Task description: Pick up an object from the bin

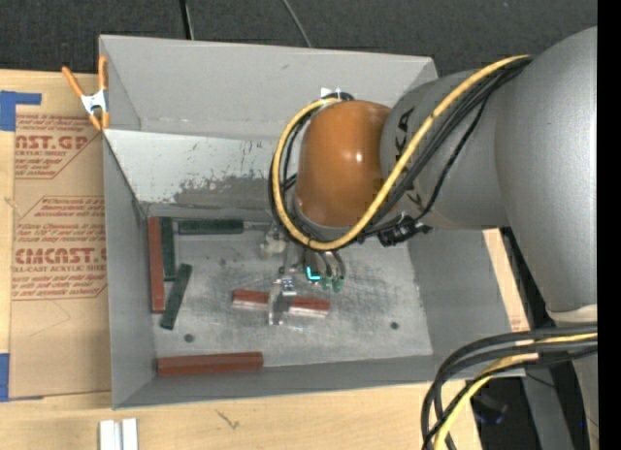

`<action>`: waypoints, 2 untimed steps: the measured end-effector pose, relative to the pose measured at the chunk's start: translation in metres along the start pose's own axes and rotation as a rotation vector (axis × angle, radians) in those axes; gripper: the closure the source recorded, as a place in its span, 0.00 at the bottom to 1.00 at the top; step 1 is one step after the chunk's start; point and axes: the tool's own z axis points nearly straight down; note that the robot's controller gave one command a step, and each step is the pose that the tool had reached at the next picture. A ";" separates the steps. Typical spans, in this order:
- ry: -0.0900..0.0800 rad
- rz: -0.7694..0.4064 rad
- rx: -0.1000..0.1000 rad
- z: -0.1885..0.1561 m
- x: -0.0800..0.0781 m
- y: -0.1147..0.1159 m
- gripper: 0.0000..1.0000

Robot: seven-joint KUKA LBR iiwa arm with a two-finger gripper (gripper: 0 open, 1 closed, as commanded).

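Counting the bin (121,283) now: three red-brown bars and, as far as I can make out, three dark green ones, all lying flat on the grey floor.

First red-brown bar (155,264) runs along the left wall, with a thin green bar (167,244) just beside it. A second green bar (176,295) lies tilted right below that one, leaning away from the wall. The third green bar (209,228) lies along the foot of the back wall. Another red-brown bar (209,364) is at the front, near the left corner, well apart from the rest.

And here's the one that matters: the last red-brown bar (250,297) lies in the middle of the floor, on its own. The gripper (282,307) is right down on it, and the bar sticks out to both sides. How wide the gripper stands, or whether it has hold of the bar, I cannot tell from here.

In the way: the orange cover (340,167) on the wrist, ringed by yellow and black cables (280,172), hides the rear middle of the bin, and the big grey arm (524,138) covers the right side.
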 end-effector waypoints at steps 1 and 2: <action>-0.008 0.001 -0.001 -0.004 -0.002 -0.001 0.00; -0.009 0.108 -0.002 0.053 0.015 -0.003 0.00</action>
